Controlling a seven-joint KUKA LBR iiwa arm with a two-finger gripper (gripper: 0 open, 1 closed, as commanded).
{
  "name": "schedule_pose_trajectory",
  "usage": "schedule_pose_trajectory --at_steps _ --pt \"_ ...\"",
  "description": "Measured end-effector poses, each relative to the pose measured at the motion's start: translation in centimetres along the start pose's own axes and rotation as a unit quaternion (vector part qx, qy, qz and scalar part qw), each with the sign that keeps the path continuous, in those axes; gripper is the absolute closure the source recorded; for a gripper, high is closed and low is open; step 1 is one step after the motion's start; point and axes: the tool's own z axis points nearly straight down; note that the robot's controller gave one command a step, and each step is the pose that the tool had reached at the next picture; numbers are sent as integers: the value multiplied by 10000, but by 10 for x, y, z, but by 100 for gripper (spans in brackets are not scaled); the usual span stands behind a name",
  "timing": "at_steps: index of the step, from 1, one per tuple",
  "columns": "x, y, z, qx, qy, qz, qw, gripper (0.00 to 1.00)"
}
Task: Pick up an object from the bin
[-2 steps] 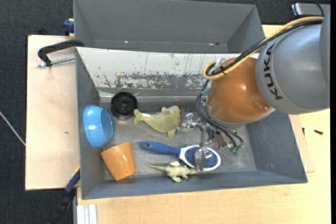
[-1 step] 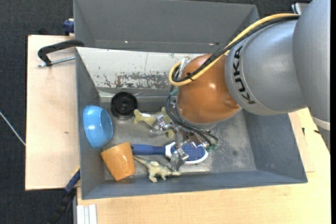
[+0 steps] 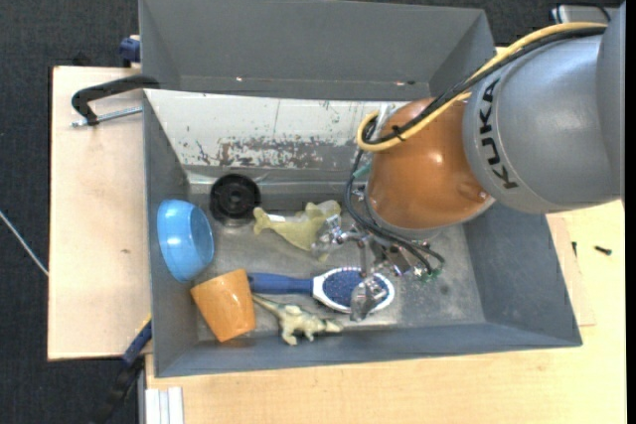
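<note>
My gripper [image 3: 350, 265] is low in the front middle of the bin, under the orange wrist cover. Its metal fingers stand apart, so it is open. One fingertip [image 3: 334, 235] is beside a pale yellow floppy rubber piece [image 3: 290, 227]. The other fingertip [image 3: 366, 297] rests at the right edge of the white, blue-bristled head of a brush [image 3: 336, 288]. The brush's blue handle runs left toward an orange cup. Nothing is between the fingers. A small cream toy animal [image 3: 308, 323] lies just in front of the brush.
An orange cup [image 3: 227, 305] lies on its side at the front left, with a blue bowl [image 3: 184, 238] behind it against the left wall. A black round cap [image 3: 236, 197] sits near the back wall. The arm covers the bin's right side.
</note>
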Motion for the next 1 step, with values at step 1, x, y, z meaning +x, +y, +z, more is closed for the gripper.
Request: schedule_pose_trajectory --at_steps 1 --pt "5 -24 34 -17 5 703 9975 0"
